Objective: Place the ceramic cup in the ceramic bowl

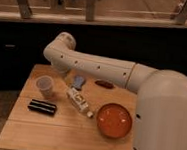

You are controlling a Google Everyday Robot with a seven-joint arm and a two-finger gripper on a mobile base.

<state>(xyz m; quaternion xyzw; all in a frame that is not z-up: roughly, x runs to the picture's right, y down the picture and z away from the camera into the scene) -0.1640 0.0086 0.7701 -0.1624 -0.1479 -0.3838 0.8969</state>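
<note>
Camera view: ceramic cup (44, 86) stands mouth-up, axis vertical; end effector (63, 72) spread apart beneath the elbow (65, 44).

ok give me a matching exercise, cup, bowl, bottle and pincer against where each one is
1 ceramic cup
2 ceramic bowl
3 white bottle
4 pincer

a lying on its side, middle of the table
b tucked under the bend of the arm, over the table's back
c upright, table's left side
d table's front right

Pairs: 1-c, 2-d, 3-a, 4-b
</note>
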